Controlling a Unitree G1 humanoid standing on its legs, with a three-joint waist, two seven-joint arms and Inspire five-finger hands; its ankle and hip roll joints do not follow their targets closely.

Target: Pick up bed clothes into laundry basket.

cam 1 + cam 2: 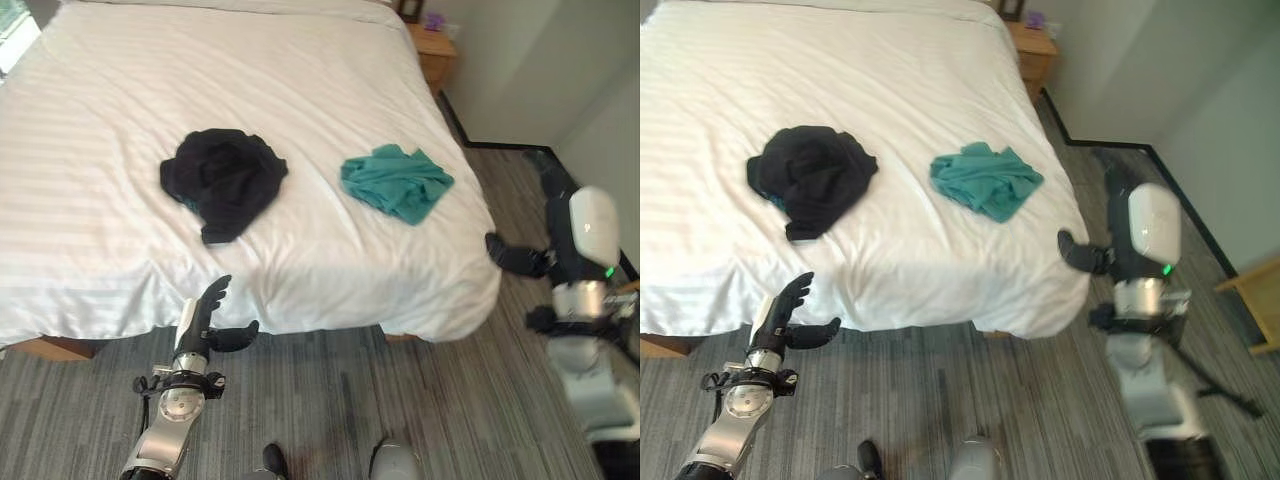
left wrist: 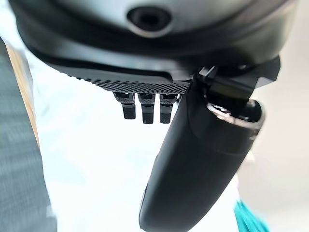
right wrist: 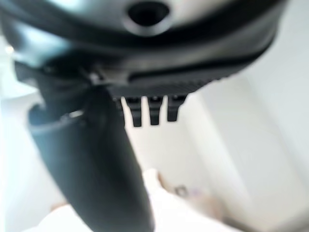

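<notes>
Two garments lie on the white bed [image 1: 300, 70]: a crumpled black one [image 1: 222, 178] left of the middle and a teal one [image 1: 397, 180] nearer the right edge. My left hand [image 1: 200, 320] is raised at the bed's front edge, just below the black garment, open with fingers straight and thumb out, touching nothing. My right hand [image 1: 572, 235] hovers over the carpet beside the bed's front right corner, open and empty. A corner of the teal garment [image 2: 248, 217] shows past the left hand in its wrist view.
A wooden nightstand [image 1: 435, 50] stands by the bed's far right corner. Grey striped carpet [image 1: 400, 400] runs along the bed's front and right sides. A wooden piece of furniture [image 1: 1255, 300] stands at the right, and pale walls [image 1: 540, 60] close in at the back right.
</notes>
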